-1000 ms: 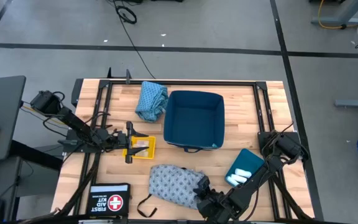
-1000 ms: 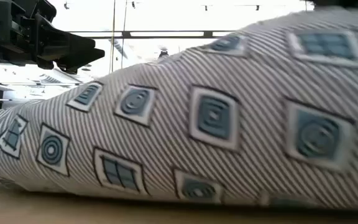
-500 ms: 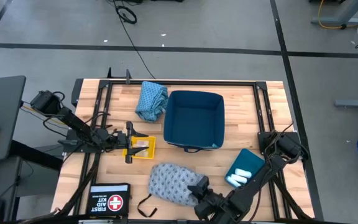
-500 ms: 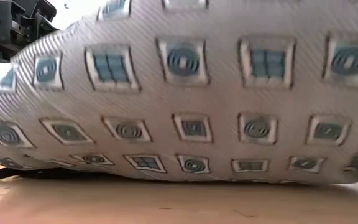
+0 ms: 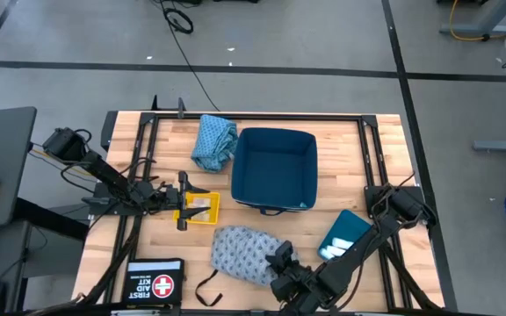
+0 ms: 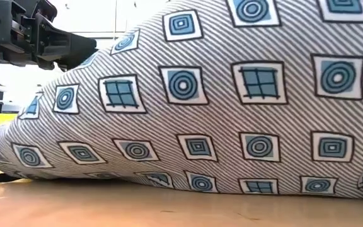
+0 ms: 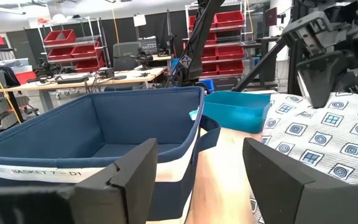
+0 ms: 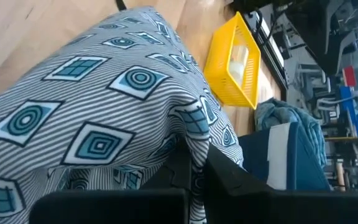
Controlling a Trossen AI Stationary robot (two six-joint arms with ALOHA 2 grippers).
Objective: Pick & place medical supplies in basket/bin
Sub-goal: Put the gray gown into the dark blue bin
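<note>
Now right gripper (image 5: 281, 261) pinches grey-blue cloth (image 5: 244, 254) at its near-right edge; we see bundle dragged slightly toward table centre since a second ago, bunched higher. Cloth on table, near basket (image 5: 275, 168). Left gripper (image 5: 181, 201) spread, waiting over yellow tray (image 5: 202, 211). We judge release next.

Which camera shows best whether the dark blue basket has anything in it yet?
The high view: it looks straight into the dark blue basket, showing a bare floor. The left wrist view sees only its near wall and part of the inside; the right wrist view catches a corner; the low view shows none.
</note>
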